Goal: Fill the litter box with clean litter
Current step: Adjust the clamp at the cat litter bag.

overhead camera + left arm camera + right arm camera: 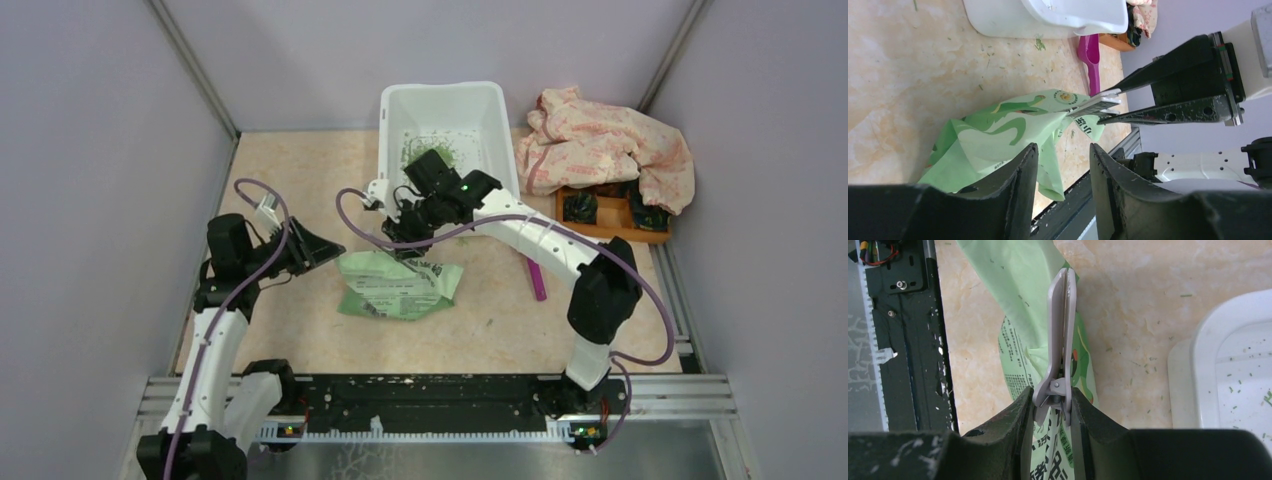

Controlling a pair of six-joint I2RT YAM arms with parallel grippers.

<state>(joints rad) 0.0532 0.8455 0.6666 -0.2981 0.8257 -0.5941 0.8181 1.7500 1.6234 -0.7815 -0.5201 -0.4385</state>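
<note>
Right gripper pinches the grey plastic clip at the limp green printed bag; left gripper hovers part-open, empty. Loose green clean litter likely spills easily, so better grasp the bag's corners.

We stretch our right arm from its base on the right toward the middle, elbow raised. Our right gripper points downward, jaws pressed on the hinge end of a grey clip. Our left arm rises from its base and bends forward. Our left gripper aims rightward, rolled on its side, jaws standing apart.
</note>
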